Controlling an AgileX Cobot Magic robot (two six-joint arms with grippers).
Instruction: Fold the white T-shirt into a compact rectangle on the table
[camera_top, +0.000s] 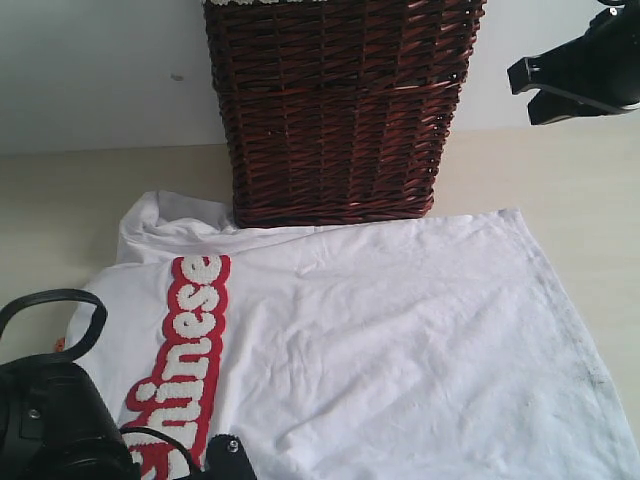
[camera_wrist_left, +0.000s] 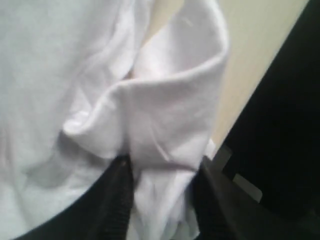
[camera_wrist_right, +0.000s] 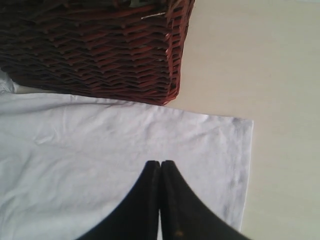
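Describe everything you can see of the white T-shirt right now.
The white T-shirt looks like soft cotton, lying mostly flat but wrinkled on the table. A red band with fuzzy white lettering runs along its left part. Its far edge meets the base of the wicker basket, with a sleeve bunched beside it. The left end effector pinches a raised fold of fabric; the right end effector is shut and raised clear of it.

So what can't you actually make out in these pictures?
Exterior view: the left arm covers the white T-shirt's near corner and the lettering's end.
Exterior view: the wicker basket's top is cut off by the frame edge; contents unseen.
Left wrist view: blurred; which part of the shirt the left gripper pinches is unclear.
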